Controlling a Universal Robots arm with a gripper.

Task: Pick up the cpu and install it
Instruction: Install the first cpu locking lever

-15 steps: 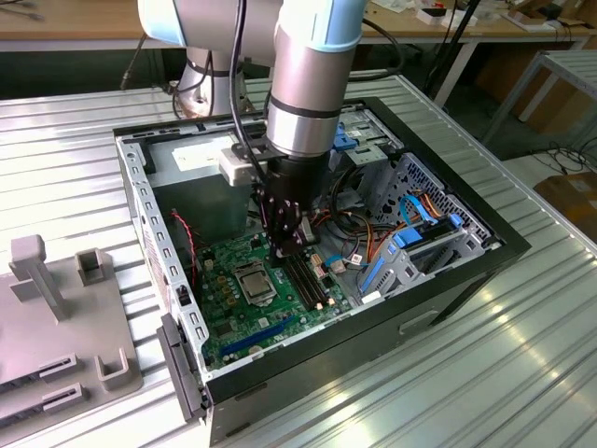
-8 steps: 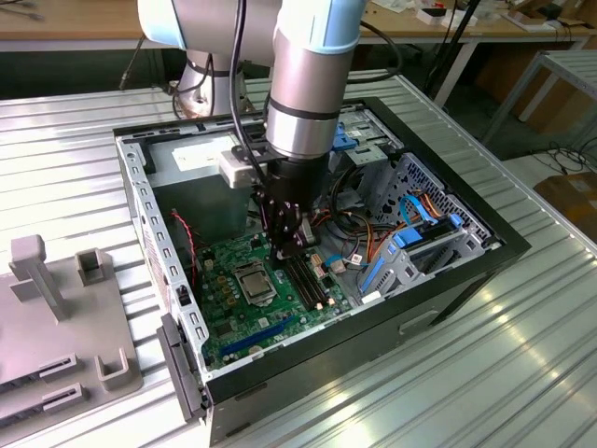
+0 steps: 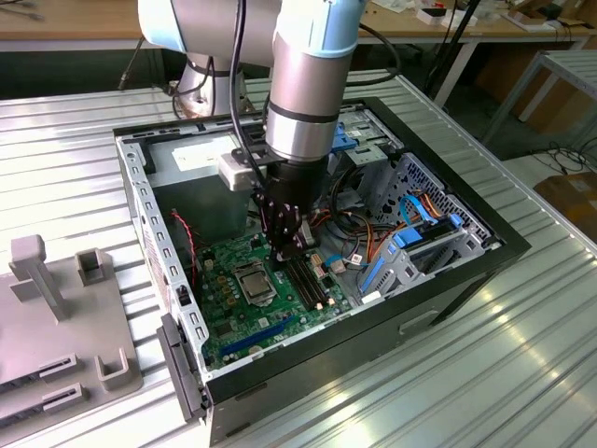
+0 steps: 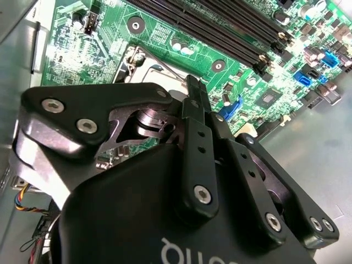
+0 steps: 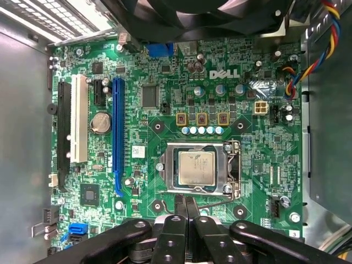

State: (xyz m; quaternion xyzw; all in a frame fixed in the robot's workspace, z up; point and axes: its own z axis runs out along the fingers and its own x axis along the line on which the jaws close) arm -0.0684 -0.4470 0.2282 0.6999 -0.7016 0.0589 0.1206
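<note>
Exterior view: pincer (image 3: 290, 250) hangs over the motherboard (image 3: 233, 317); cpu (image 3: 254, 283) sits in its socket near board centre, just beside the pincer. First wrist view: cpu (image 5: 196, 167) square, seated, just ahead of closed, empty fingertips (image 5: 185, 204).

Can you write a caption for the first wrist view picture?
Shut gripper hovering beside the cpu lying in its socket.

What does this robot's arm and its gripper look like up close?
The arm is a thick silver tube with pale blue joint caps and a black cable alongside. Below sits a black gripper, built from jointed links with silver screws, ending in two slim fingers.
</note>
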